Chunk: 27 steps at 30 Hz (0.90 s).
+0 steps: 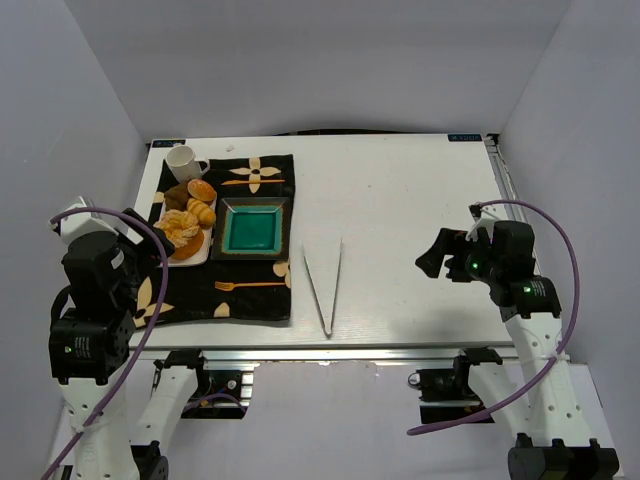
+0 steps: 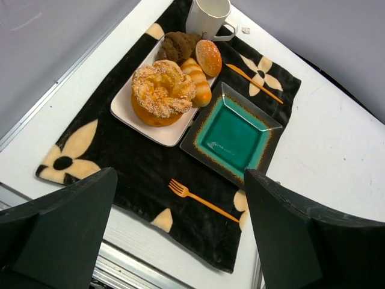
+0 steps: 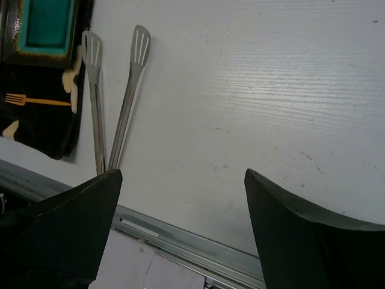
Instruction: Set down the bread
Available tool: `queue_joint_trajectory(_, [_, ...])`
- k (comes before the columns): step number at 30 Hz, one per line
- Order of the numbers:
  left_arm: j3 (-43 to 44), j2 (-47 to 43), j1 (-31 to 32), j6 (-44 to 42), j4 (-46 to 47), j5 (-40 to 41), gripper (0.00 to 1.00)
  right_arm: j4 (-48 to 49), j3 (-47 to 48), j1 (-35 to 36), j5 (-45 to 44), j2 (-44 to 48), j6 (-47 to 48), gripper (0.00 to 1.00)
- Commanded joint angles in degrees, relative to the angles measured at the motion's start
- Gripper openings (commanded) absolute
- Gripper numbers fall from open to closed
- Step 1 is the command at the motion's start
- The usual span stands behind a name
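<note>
Upper left, left wrist view: bread [image 2: 162,90], I'm judging it light, squashy; aiming for darker base. Both left gripper [image 2: 180,174], right gripper [image 3: 182,174] gaping, empty.

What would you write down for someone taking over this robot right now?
Left gripper: open, empty, hovering by the black mat.
Right gripper: open, empty, over bare table near the tongs.
Bread: on the white tray with the smaller pastries, untouched.
Done: nothing yet.
Left to do: pick up the bread and place it, probably on the empty teal plate beside the tray.
</note>
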State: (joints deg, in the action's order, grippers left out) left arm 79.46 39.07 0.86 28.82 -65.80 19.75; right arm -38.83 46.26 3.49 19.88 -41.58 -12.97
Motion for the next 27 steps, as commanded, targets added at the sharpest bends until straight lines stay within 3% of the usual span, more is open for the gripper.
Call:
queue_joint_trajectory(1, [-0.01, -0.13, 0.10, -1.66, -0.12, 0.20, 0.98, 2.52, 2.77, 0.21, 2.69, 0.19, 3.12, 0.89])
queue_joint_trajectory(4, [-1.23, -0.83, 0.10, -1.40, 0.41, -0.06, 0.98, 5.07, 4.18, 0.73, 10.93, -1.39, 3.22, 0.89])
queue_joint_trajectory(6, [-2.11, -1.36, 0.10, -0.96, 1.11, -0.32, 0.98, 7.70, 4.89, 4.76, 9.05, -4.37, -0.90, 0.89])
queue_joint_trajectory(7, [-2.99, -1.80, 0.19, -0.78, 1.29, -0.41, 0.98, 9.89, 4.72, 11.21, 7.65, -5.34, -1.61, 0.89])
queue_joint_trajectory(9, [-3.35, -1.89, 0.10, -0.69, 1.12, -0.50, 0.98, 13.93, 5.15, 20.55, -1.81, -6.31, -3.63, 0.89])
queue_joint_trajectory(10, [-3.52, -1.98, 0.10, -0.69, 0.94, -0.50, 0.98, 15.09, 5.42, 25.29, -10.65, -8.49, -5.64, 0.89])
queue_joint_trajectory(11, [-3.61, -2.07, 0.10, -0.78, 0.59, -0.33, 0.98, 16.66, 6.29, 33.35, -14.30, -10.17, -6.62, 0.89])
queue_joint_trajectory(13, [-3.87, -2.24, 0.10, -0.87, 0.24, -0.15, 0.98, 18.87, 7.08, 40.51, -22.20, -17.43, -7.33, 0.89])
queue_joint_trajectory(16, [-3.61, -2.68, 0.10, -1.39, -0.82, 0.73, 0.98, 12.83, 14.98, 53.51, -39.17, -29.03, -12.75, 0.89])
queue_joint_trajectory(18, [-3.17, -2.77, 0.10, -1.57, -1.96, 1.26, 0.98, 8.09, 21.29, 56.62, -50.92, -33.10, -16.63, 0.89])
queue_joint_trajectory(23, [-4.31, -4.00, 0.10, -1.57, -1.96, 1.26, 0.98, -1.85, 28.88, 60.66, -60.71, -39.80, -29.01, 0.89])
queue_joint_trajectory(25, [-4.58, -3.91, 0.19, -1.48, -2.05, 1.08, 0.98, -1.26, 26.62, 63.91, -68.47, -38.15, -31.14, 0.89])
queue_joint_trajectory(27, [-4.58, -3.91, 0.10, -1.57, -2.31, 0.99, 0.98, 6.90, 20.14, 62.10, -65.43, -36.56, -33.07, 0.89])
